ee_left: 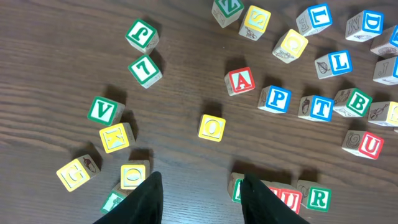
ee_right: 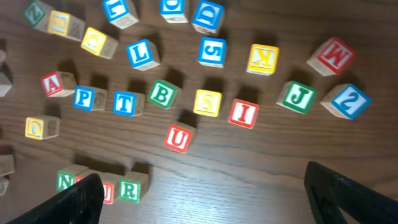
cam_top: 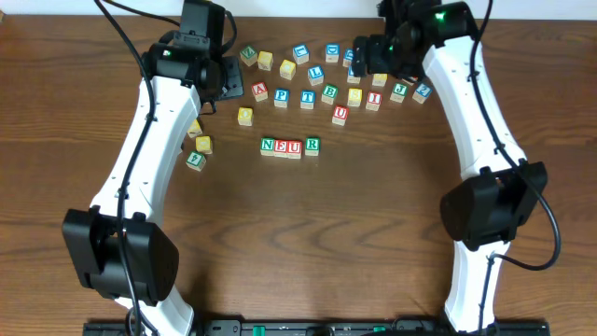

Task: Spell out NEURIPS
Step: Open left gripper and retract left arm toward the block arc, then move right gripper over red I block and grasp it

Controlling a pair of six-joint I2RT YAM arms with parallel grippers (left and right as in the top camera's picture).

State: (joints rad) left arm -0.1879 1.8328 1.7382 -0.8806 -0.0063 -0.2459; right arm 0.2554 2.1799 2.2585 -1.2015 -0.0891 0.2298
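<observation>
**Overhead.** We note the row [cam_top: 290, 146] reading N-E-U-R at the middle of the desk [cam_top: 298, 243], with the R block [cam_top: 312, 145] set a hair apart from the rest. We judge the next letter to be I. The red I block [cam_top: 373, 100] sits toward the far edge, right of centre, in a line of loose blocks.

**Left wrist.** The left gripper [ee_left: 202, 200] is spread open and holds nothing. One of its fingers hides the N end of the row. A yellow O block [ee_left: 212, 127] lies ahead of it. It is not needed.

**Right wrist.** The right gripper [ee_right: 211, 196] gapes wide and empty over bare wood. The I block [ee_right: 244, 113] has the yellow S block [ee_right: 207, 102] just beside one flank and a green J block [ee_right: 299, 96] farther off on the other. A spare red U block [ee_right: 177, 138] lies between it and the row.

- We reckon the right arm is the better placed for this.
- Narrow the opening first and take the I by its near and far faces, because the S crowds one side.
- Lift clear over the spare U and set the I down just past the R.
- Leave the S and the blue P block [ee_right: 85, 98] undisturbed.
</observation>
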